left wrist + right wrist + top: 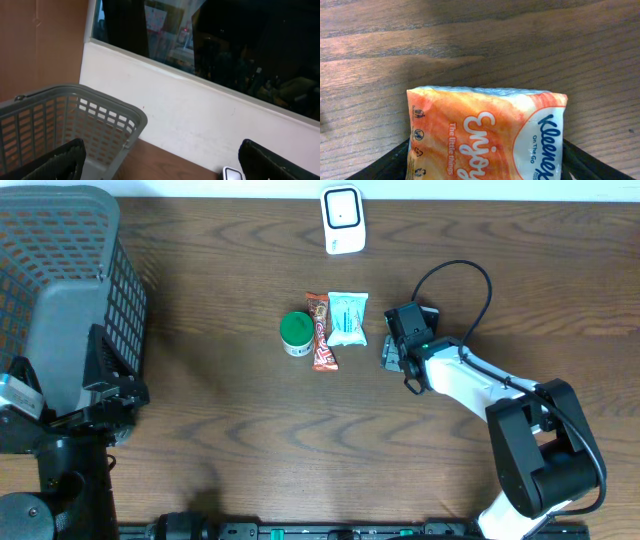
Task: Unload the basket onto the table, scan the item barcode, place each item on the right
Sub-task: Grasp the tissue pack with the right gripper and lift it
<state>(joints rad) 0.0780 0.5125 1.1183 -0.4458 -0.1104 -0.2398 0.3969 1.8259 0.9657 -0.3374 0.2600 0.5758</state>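
Mock shop checkout set up in an indoor room. A grey plastic mesh shopping basket (70, 290) stands at the left of a dark wood-grain table (250, 400), and a white box-shaped barcode scanner (343, 218) sits at the far edge. Packaged retail goods lie mid-table: a round green tin (296, 332), a red snack bar (321, 330), a pale blue tissue pack (348, 318) and an orange Kleenex tissue pack (485, 135). Beyond the table, a white wall (190, 120) runs below a dark window (225, 45).

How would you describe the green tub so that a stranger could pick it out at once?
Start at the white scanner at the table's far edge. In front of it three small things lie in a row. The tub is the left one, beside the snack bar: the only round, green thing, while its neighbours are flat packets.
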